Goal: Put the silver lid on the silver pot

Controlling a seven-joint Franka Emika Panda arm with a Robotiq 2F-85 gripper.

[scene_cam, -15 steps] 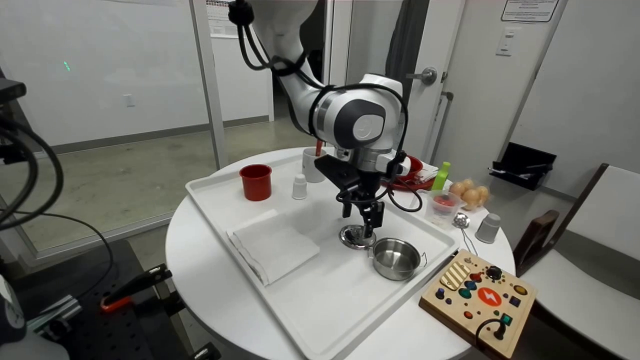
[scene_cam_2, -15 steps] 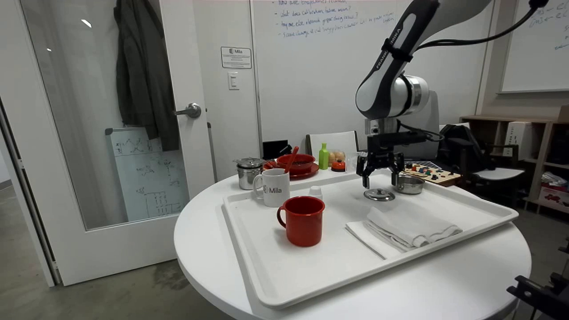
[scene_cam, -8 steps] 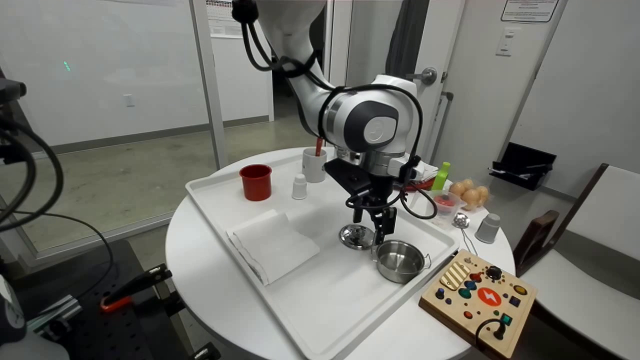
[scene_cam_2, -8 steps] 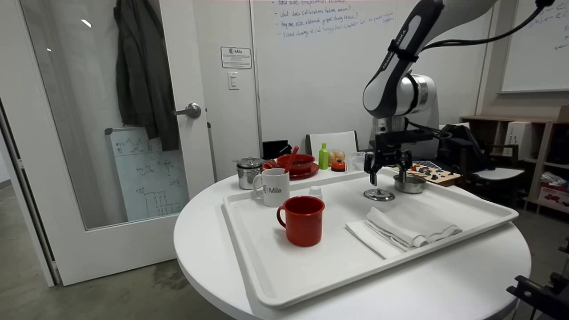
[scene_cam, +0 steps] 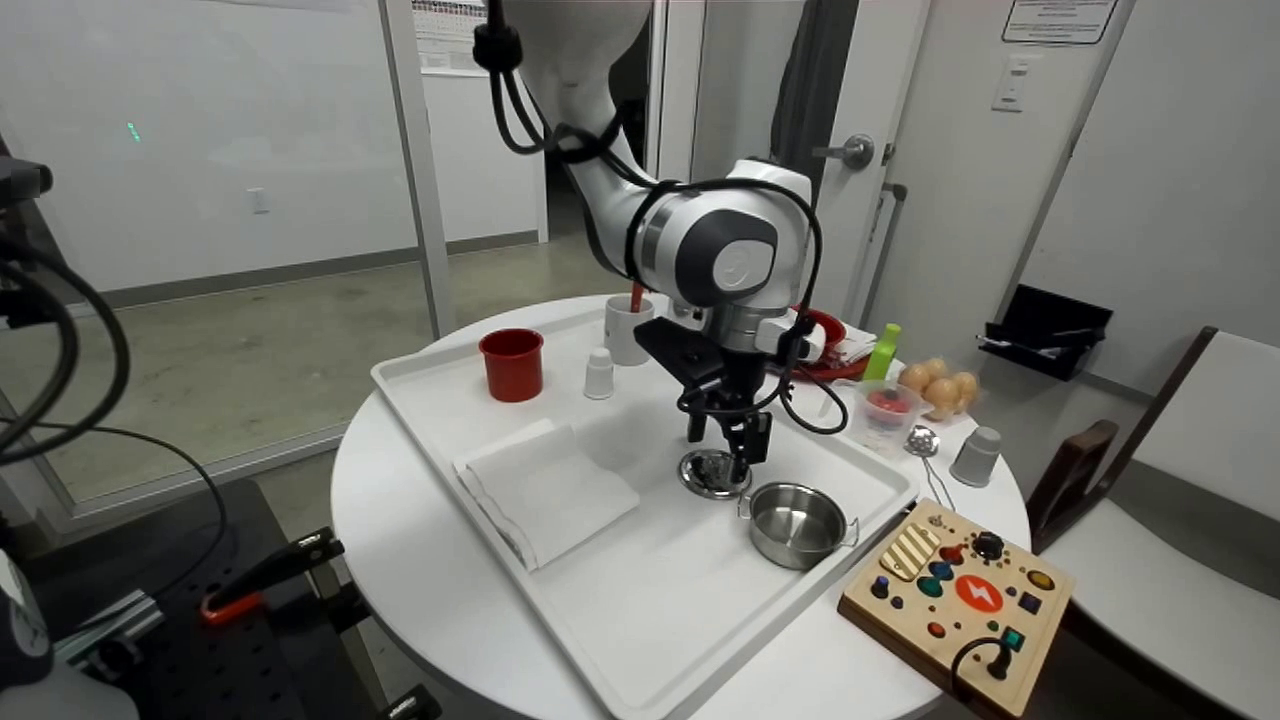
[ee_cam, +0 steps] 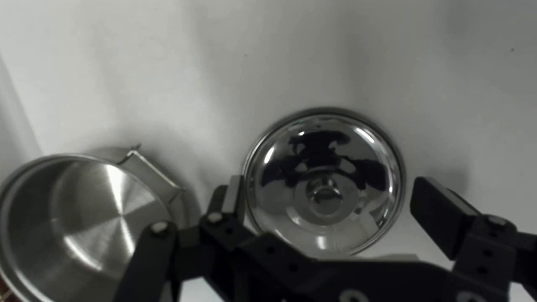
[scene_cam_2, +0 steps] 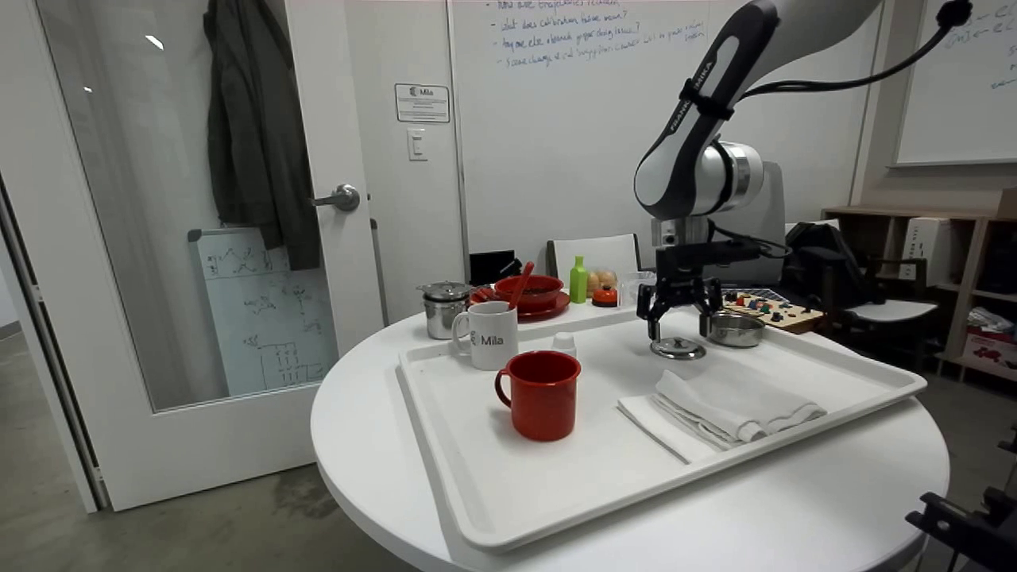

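Observation:
The silver lid [scene_cam: 708, 482] lies flat on the white tray, knob up; it also shows in an exterior view [scene_cam_2: 678, 349] and the wrist view [ee_cam: 323, 167]. The silver pot [scene_cam: 795, 548] stands open and upright beside it, with wire handles. It shows in an exterior view [scene_cam_2: 735, 335] and at the left of the wrist view [ee_cam: 88, 218]. My gripper [ee_cam: 330, 200] is open and points down over the lid, with one finger on each side of its rim. The left finger stands between lid and pot, close to the rim. The gripper shows low over the lid in both exterior views [scene_cam: 717, 455] [scene_cam_2: 679, 328].
The tray [scene_cam: 640, 620] also holds a folded white cloth [scene_cam: 550, 490], a red mug [scene_cam: 512, 365], a white mug [scene_cam_2: 489, 342] and a small white cup [scene_cam: 599, 375]. A wooden button board [scene_cam: 960, 590] sits beyond the tray's edge, near the pot.
My gripper moved toward the pot, then came back and lower over the lid. The pot has shifted slightly away from the lid. The lid looks unmoved and the gripper stays open.

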